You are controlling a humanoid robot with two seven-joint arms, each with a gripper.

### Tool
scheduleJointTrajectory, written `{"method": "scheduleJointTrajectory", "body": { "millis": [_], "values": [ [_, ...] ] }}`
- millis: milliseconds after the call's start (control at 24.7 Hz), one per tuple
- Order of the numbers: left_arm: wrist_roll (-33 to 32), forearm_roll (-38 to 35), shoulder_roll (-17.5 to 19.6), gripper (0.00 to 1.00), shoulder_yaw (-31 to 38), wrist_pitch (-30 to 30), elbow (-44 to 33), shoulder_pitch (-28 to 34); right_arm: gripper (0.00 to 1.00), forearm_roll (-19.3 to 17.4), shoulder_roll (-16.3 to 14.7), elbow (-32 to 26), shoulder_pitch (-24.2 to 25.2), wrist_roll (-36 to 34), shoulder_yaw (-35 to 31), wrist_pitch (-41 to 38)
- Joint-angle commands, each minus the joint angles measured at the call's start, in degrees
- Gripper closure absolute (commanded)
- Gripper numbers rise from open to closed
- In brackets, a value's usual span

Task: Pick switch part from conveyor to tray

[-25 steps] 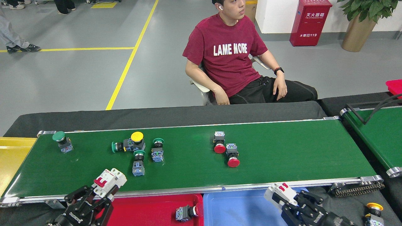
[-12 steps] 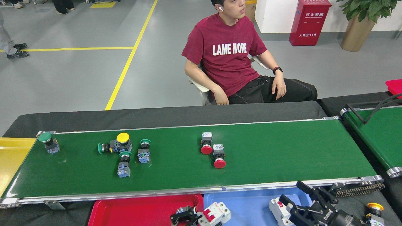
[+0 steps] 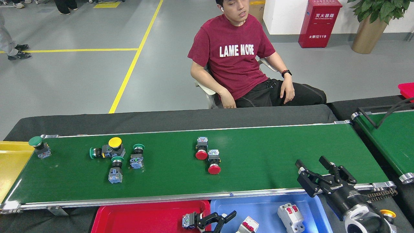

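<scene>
1. Head view: both grippers have let go – the right gripper now hangs spread and empty over the near rail of the conveyor, and its white breaker lies in the blue tray.
2. The left gripper, jaws apart at the trays' seam, has dropped a second breaker just beside it (partly cut off below).
3. So two parts are delivered; the belt has carried the pair of red push-buttons leftward – likely the next pick

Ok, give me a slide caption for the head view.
Both hands open, breakers in the blue tray; switches wait on the conveyor.
</scene>
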Motion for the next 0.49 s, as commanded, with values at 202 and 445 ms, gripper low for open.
{"method": "scheduleJointTrajectory", "body": {
  "millis": [202,445],
  "values": [
    [13.50,7.00,7.01,0.00,32.05,-1.77,-2.49,5.40,0.11,0.36,0.03,-3.40,4.94,-5.40,-0.24,1.25],
    [15.70,9.90,13.08,0.00,46.29,-6.78,4.98,5.66,0.11,0.71,1.08,-3.76,4.59,-5.32,-0.15,1.69]
  ]
}}
